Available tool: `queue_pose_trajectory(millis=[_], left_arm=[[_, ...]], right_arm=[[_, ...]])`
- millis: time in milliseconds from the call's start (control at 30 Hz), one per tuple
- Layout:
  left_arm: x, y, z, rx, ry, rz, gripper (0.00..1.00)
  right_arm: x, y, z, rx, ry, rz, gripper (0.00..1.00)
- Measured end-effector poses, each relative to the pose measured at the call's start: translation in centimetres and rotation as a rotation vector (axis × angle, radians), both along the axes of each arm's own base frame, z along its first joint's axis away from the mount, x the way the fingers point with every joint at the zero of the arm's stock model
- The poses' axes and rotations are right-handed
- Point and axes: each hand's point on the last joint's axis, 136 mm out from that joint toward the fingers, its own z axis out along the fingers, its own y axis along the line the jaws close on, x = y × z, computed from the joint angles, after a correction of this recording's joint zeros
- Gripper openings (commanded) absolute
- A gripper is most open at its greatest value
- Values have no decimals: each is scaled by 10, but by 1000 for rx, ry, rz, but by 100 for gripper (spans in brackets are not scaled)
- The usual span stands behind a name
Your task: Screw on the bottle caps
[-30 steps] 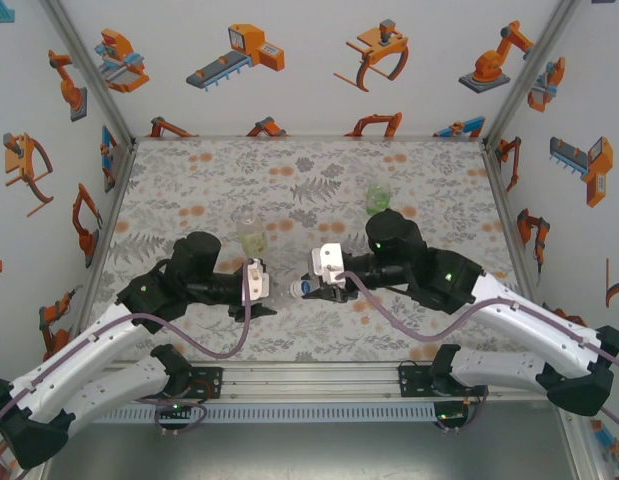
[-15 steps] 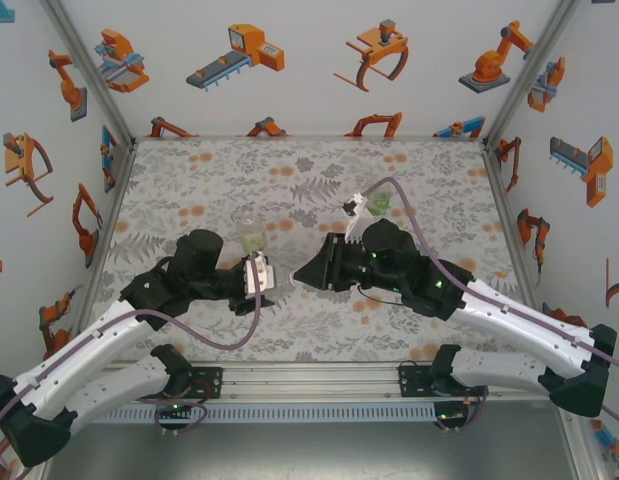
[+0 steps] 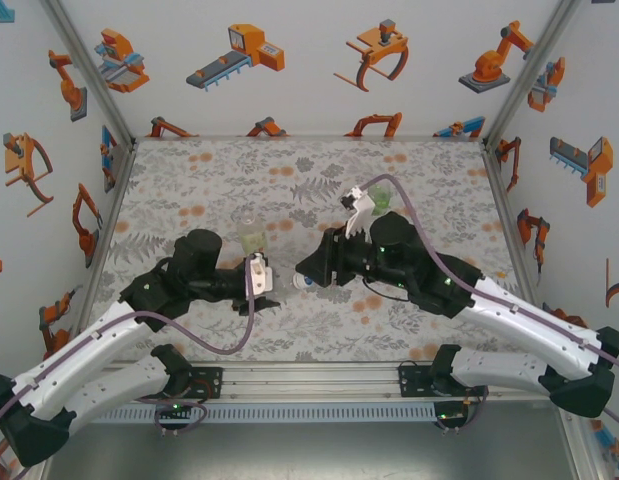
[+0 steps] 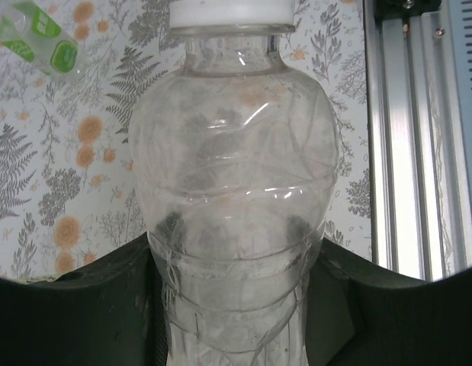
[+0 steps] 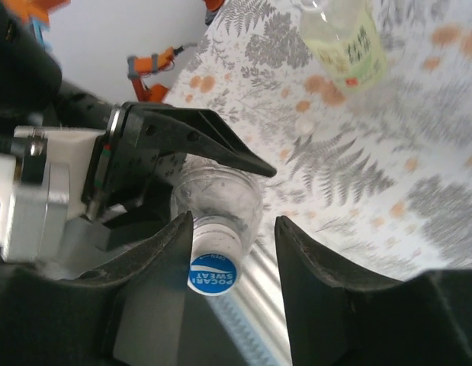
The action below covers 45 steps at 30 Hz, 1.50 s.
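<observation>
- My left gripper (image 4: pixel 236 252) is clamped on the colourless bottle (image 4: pixel 236 168), one dark finger on each side of its lower body.
- In the top view the bottle lies roughly level in that grip, well above the flower-print table (image 3: pixel 189 190), with its neck pointing toward my right arm.
- A whitish cap (image 5: pixel 214 273) sits on the neck of this bottle. Its end face carries a round blue label.
- My right gripper (image 5: pixel 234 229) is spread around that cap. The left-hand finger in my right wrist view lies against the cap's edge, and the other finger stands off with a clear gap.
- So my right fingers bracket the cap without pinching it.
- The two grippers meet nose to nose near the middle of the table, toward its near edge.
- The yellowish bottle (image 3: pixel 252 240) stands upright on the table just beyond my left gripper, apart from it.
- The green-tinted bottle (image 3: pixel 381 200) stands farther back, partly hidden behind my right wrist.
- In my left wrist view the aluminium rail (image 4: pixel 419 152) at the table's near edge runs along one side of the held bottle.
</observation>
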Motion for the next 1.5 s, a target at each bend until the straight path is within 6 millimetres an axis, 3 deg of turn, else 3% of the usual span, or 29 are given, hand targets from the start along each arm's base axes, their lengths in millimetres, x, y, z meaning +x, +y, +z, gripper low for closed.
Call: queue_pose_trajectory(millis=[267, 433, 600, 967, 1200, 1300, 1500], left_arm=[[-8, -2, 3, -17, 18, -44, 0], [-11, -2, 5, -24, 21, -59, 0], [-13, -1, 6, -26, 21, -63, 0], [-15, -1, 7, -29, 27, -73, 0], [-16, 0, 4, -17, 38, -70, 0], [-15, 2, 0, -1, 46, -61, 0], [-7, 6, -6, 31, 36, -8, 0]], right_arm=[[-48, 8, 28, -153, -564, 453, 51], [-75, 7, 17, -198, -768, 677, 52], [-81, 8, 13, -211, -858, 746, 48], [-82, 12, 9, -212, -896, 775, 38], [-80, 15, 3, -206, -857, 764, 15], [-76, 17, 1, -182, -780, 710, 0], [-42, 17, -8, -93, -388, 392, 0]])
